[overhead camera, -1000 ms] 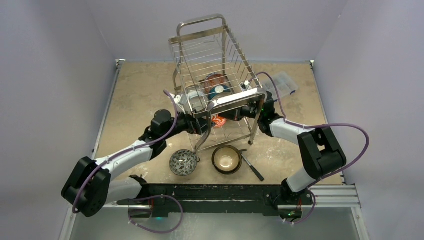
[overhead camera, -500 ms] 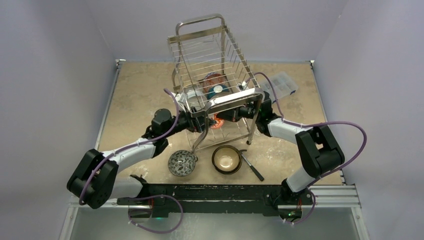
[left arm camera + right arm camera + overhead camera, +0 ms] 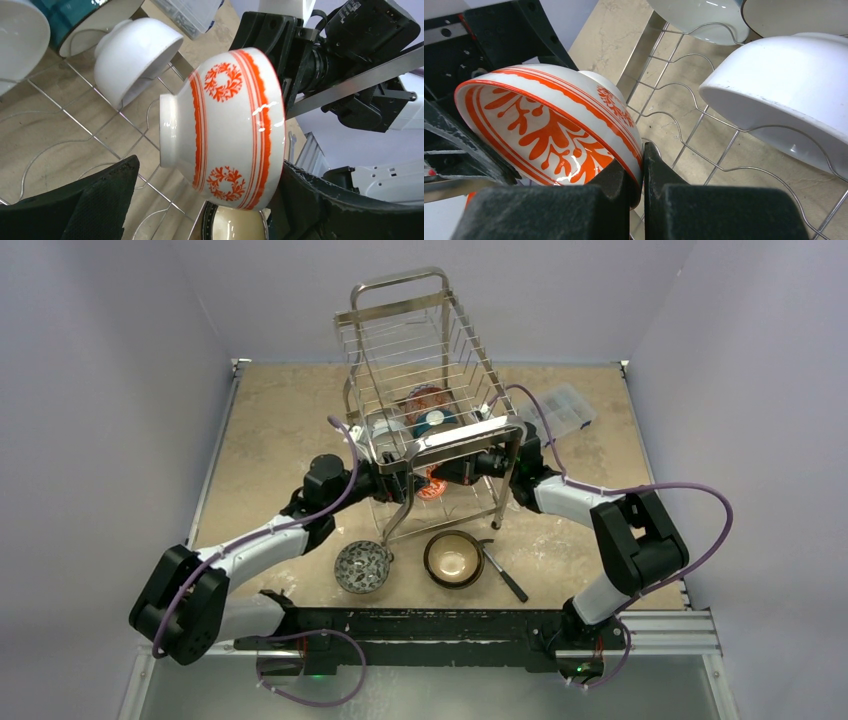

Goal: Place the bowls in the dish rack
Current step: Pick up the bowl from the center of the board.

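The rack (image 3: 430, 390) stands mid-worktop (image 3: 280, 420), with white bowls (image 3: 784, 85) on its lower tier. Over that tier the red bowl (image 3: 230, 130) is tipped on edge. The right end effector (image 3: 639, 165) pinches its rim, and the left end effector (image 3: 210, 165) gapes wide around it.

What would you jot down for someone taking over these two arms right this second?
Right pincer: shut on the rim of the red-and-white bowl, held on edge over the lower shelf of the rack.
Left pincer: open, fingers either side of that bowl.
Done: several bowls sit in the rack, among them a white bowl and a teal bowl.
Left: set this bowl down, then load the grey patterned bowl and the brown bowl from the table.
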